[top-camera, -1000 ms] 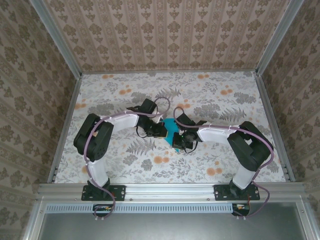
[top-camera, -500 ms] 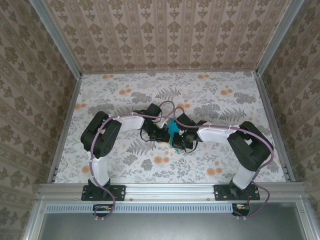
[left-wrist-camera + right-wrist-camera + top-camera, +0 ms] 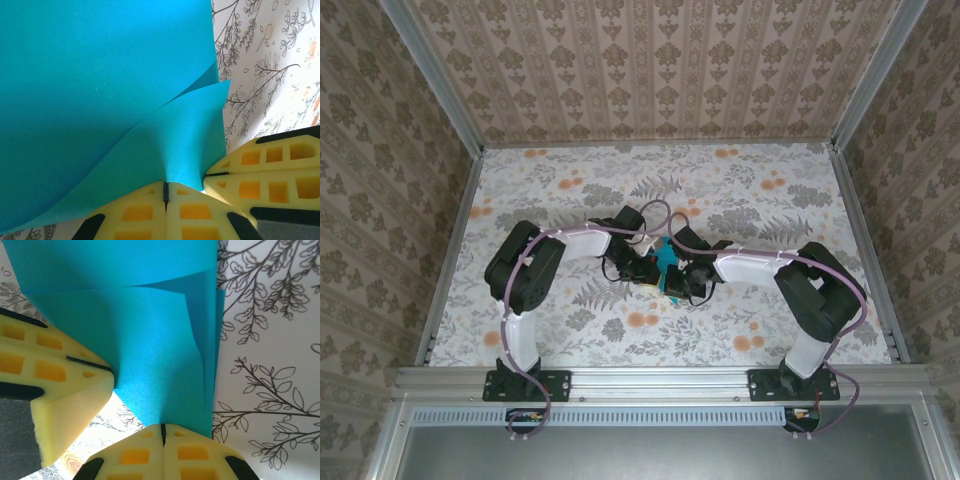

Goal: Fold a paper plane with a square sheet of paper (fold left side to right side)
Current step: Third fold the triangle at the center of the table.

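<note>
The turquoise sheet of paper (image 3: 666, 258) lies near the middle of the floral-printed surface (image 3: 750, 200), creased into layered flaps. From above the arms cover most of it, so its outline is perhaps a narrow wedge. The left claw (image 3: 165, 186) is pinched fully closed on the lower edge of a curling layer. The right claw (image 3: 162, 430) is likewise clamped tight on the paper's lower corner, just beside the left one.
</note>
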